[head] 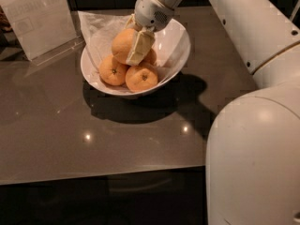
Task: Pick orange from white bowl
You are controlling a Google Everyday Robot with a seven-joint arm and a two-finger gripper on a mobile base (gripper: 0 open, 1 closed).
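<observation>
As the tool [132,47] stands, it is down inside the white bowl [182,41], over the upper left of the heap, and clamped on the orange [121,43]. One pale finger [139,46] lies flat along the fruit's right side, with its tip near the fruit's lower edge. The opposite finger is hidden behind the fruit, so the grip is judged seated but unverified on the far side.

The orange sits on top of the pile, resting against the smaller oranges [112,71] in front of and below it. Crinkled paper lining [96,29] rises behind it and to its left, spilling over the rim.

Recommended: lift straight up and slowly, clearing the slanted rim before any sideways travel. The skin looks smooth and the fruit is round, so a grip off its widest part could squeeze it out. Hold firm and keep the wrist level.

Risks noted:
- The visible fingertip is close to the smaller oranges and may drag one along.
- The paper could catch and follow the lift.
- The bowl appears to stand unfixed on the dark tabletop [56,135] and could shift.

The clear sign stand [40,18] at far left is well apart and of no concern.
</observation>
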